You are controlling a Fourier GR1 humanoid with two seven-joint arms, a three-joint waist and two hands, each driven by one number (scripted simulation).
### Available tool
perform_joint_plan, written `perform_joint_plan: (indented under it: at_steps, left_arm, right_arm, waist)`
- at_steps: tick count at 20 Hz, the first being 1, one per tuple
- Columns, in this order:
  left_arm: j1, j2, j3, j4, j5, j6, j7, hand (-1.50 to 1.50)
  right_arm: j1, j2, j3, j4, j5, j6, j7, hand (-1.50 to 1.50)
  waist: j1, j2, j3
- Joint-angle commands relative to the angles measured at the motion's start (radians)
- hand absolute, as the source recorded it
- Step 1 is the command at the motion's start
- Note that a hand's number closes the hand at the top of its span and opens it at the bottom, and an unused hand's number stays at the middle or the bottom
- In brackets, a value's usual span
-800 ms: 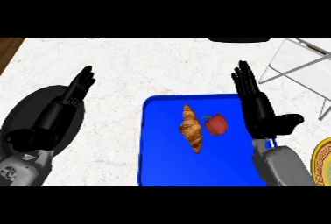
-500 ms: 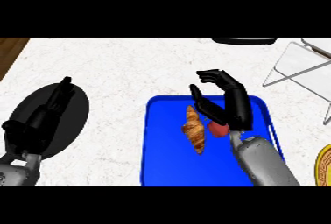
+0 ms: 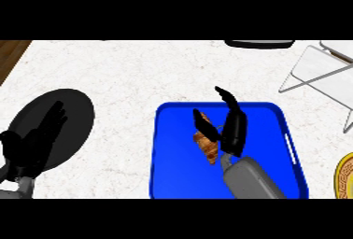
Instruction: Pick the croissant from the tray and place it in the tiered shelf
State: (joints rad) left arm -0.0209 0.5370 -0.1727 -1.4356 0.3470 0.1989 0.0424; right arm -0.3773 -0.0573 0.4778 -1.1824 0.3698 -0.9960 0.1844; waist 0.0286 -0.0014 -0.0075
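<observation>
The white counter [image 3: 124, 65] filled most of the head view, and the blue tray [image 3: 172, 177] lay on it in the middle. The wire tiered shelf [image 3: 312, 74] stood at the upper right, close to the tray's far right corner. A black plate [image 3: 77, 109] lay at the left, and the left hand [image 3: 33, 142] rested over it with straight fingers.

In my judgement, the main danger was in the closing of the right hand [image 3: 234, 133]. This hand was over the tray with its thumb and fingers spread apart, and it clamped on nothing yet. If it closed too high or too far to one side, the fingers could push the croissant along the smooth tray and not catch it. A pinch at only one end could also let it turn or slip on the way to the shelf, where the thin wires leave little room for error.

The croissant [image 3: 207, 150] lay on the tray, lengthwise toward the robot. Its far end was under the thumb, and the fingers stood just beside it on the right. I cannot tell whether the hand touched it.
</observation>
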Motion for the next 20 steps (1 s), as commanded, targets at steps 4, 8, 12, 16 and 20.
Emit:
perform_joint_plan:
  at_steps: [4,8,12,16,20]
  left_arm:
    - [0.004,0.008,0.039,0.049,0.024,-0.008,0.015,0.00]
    - [0.039,0.011,0.045,0.057,0.022,-0.015,-0.007,0.00]
    - [0.020,0.004,0.040,0.051,0.019,-0.004,0.013,0.00]
    - [0.032,0.007,0.040,0.070,0.014,-0.021,-0.014,0.00]
    - [0.012,0.017,0.051,0.073,0.016,-0.028,-0.007,0.00]
  right_arm:
    - [-0.046,0.056,0.108,0.184,0.292,-0.100,0.346,-1.50]
    - [-0.074,0.056,0.082,0.264,0.432,0.045,0.507,-1.50]
    - [-0.166,0.057,0.099,0.304,0.494,0.292,0.713,-1.50]
    - [-0.233,0.057,0.166,0.309,0.471,0.561,0.890,-1.50]
    - [-0.312,0.057,0.227,0.255,0.432,0.806,1.069,-1.50]
  waist:
    - [-0.037,-0.016,-0.005]
    - [-0.058,-0.029,-0.009]
    - [-0.059,-0.028,-0.006]
    - [-0.030,-0.023,-0.006]
    - [-0.026,-0.017,0.001]
